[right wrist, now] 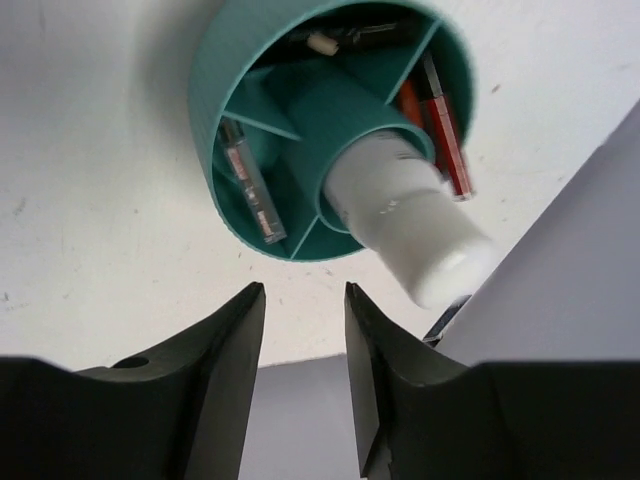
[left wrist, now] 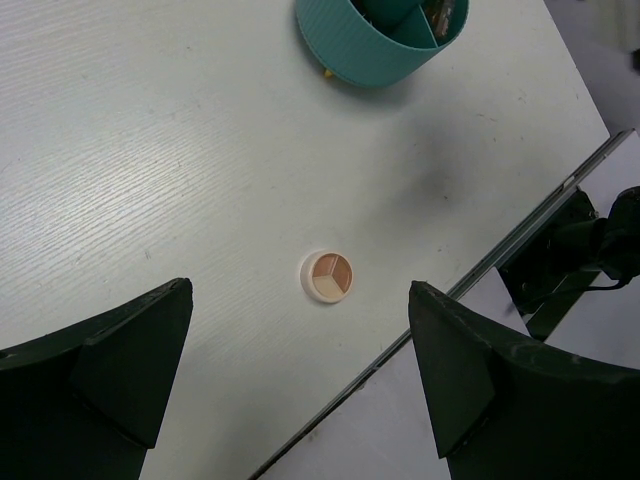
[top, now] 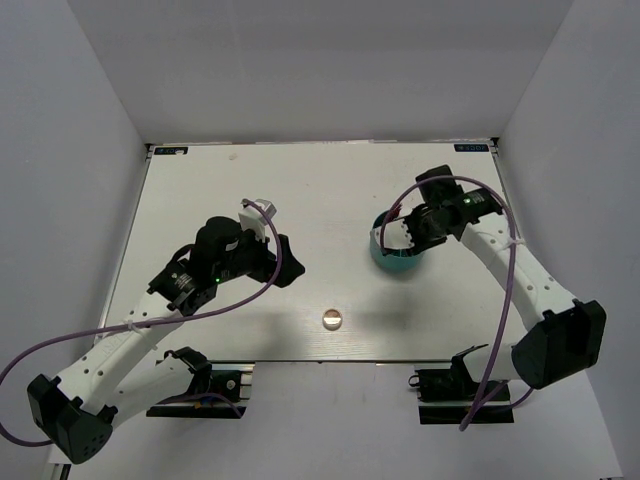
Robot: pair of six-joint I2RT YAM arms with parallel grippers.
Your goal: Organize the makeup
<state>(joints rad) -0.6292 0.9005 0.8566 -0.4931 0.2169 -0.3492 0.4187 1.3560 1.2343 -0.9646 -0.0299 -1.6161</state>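
Note:
A small round pinkish compact [top: 331, 319] lies on the white table near the front edge; in the left wrist view it [left wrist: 327, 276] lies ahead between my fingers. My left gripper [top: 283, 262] [left wrist: 300, 290] is open wide and empty above the table. The teal round divided container [top: 402, 264] [right wrist: 225, 90] holds a white bottle [right wrist: 410, 220] in its centre tube, red tubes [right wrist: 442, 135], a clear tube [right wrist: 250, 182] and black pencils [right wrist: 345, 40]. My right gripper [top: 395, 233] [right wrist: 303, 292] hovers open and empty just above the container's near rim. No square palette is in view.
The teal container also shows at the top of the left wrist view [left wrist: 375, 50]. The table's front edge [left wrist: 500, 255] runs close to the compact. Grey walls enclose the table on the left, back and right.

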